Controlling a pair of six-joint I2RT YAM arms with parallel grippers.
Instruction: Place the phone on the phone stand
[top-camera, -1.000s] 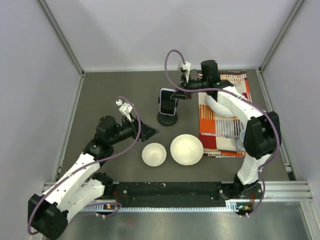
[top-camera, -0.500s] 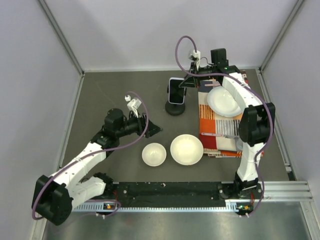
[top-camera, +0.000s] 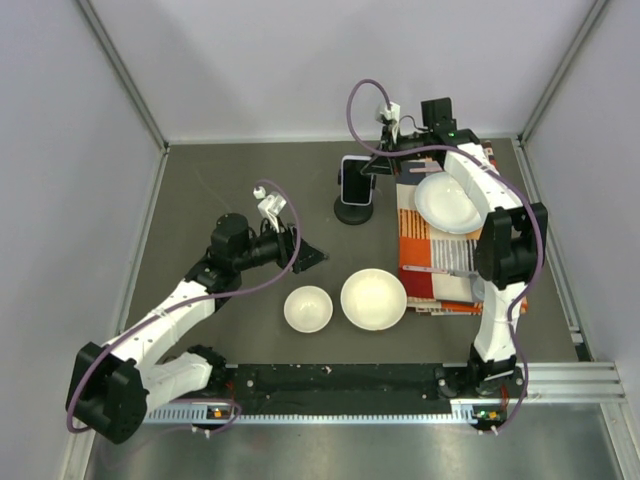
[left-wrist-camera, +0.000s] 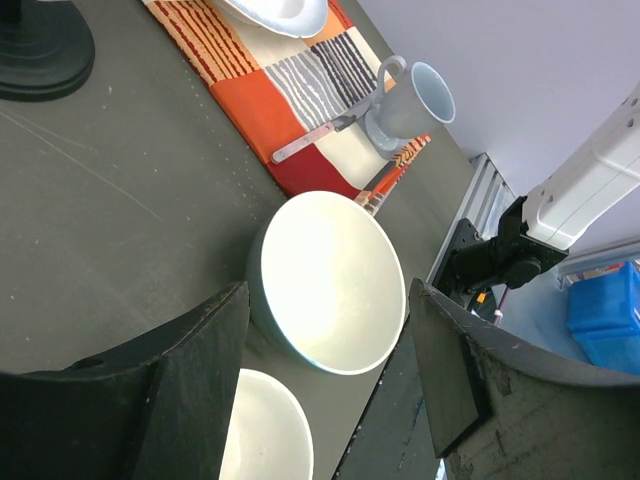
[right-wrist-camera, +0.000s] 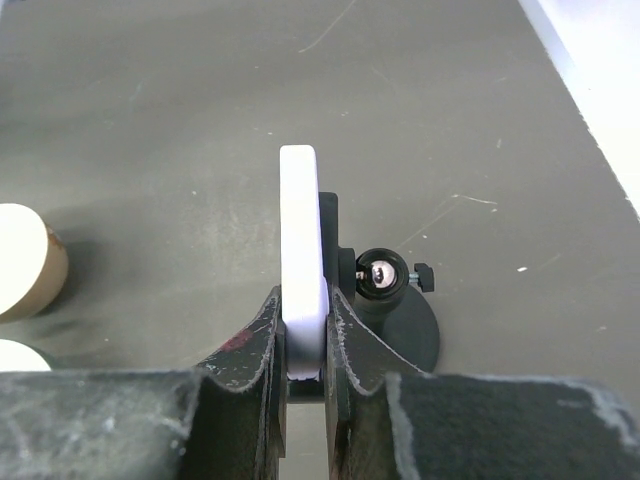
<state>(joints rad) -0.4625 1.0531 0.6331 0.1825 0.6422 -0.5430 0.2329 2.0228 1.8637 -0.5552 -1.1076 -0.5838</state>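
Note:
The phone stands upright on edge, black screen facing the near side, pale rim showing. My right gripper is shut on the phone's side. In the right wrist view the white phone edge sits pinched in my right gripper. The phone's back lies against the black cradle of the phone stand. The stand's round base rests on the table below the phone. My left gripper is open and empty, hovering above two bowls.
A large white bowl and a smaller one sit near the front centre. A striped orange mat at right carries a white plate, a pale mug and a utensil.
The phone, the stand and my right gripper have shifted together toward the far right. My left gripper has moved a little right and away from me.

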